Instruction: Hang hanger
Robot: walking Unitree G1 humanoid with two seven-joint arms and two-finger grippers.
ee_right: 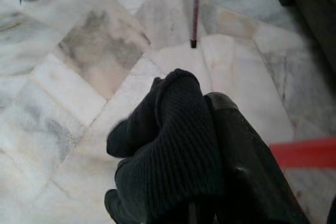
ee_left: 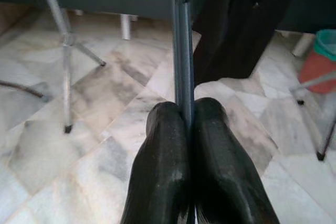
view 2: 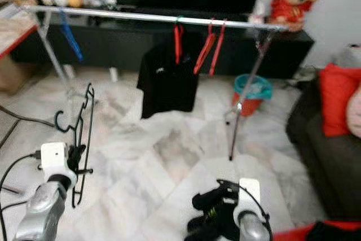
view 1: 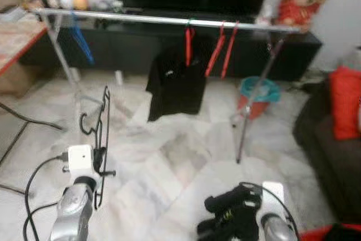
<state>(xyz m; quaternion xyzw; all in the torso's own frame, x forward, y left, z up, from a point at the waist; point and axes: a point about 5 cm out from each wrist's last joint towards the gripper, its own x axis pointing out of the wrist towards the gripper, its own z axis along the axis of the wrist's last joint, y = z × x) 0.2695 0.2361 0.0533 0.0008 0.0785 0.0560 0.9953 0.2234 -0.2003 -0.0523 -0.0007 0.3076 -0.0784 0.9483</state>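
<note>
My left gripper [view 1: 100, 159] is shut on a thin black wire hanger [view 1: 100, 122], held upright at the lower left; the left wrist view has its fingers [ee_left: 163, 161] pinched on the hanger's rod [ee_left: 182, 51]. My right gripper [ee_right: 202, 129] at the lower right is shut on a bunched black knitted garment [view 1: 231, 213], which covers only its left finger. Ahead stands a silver clothes rail [view 1: 163, 20] carrying a blue hanger [view 1: 82, 40], a black shirt [view 1: 176, 80] on a red hanger [view 1: 188, 43], and two bare red hangers [view 1: 221, 52].
The rail's legs [view 1: 254, 103] splay onto the marble floor. A red bucket with a teal rim [view 1: 258, 95] sits behind the right leg. A dark sofa with a red cushion [view 1: 345, 103] lines the right side. A table edge [view 1: 17, 43] and cables lie left.
</note>
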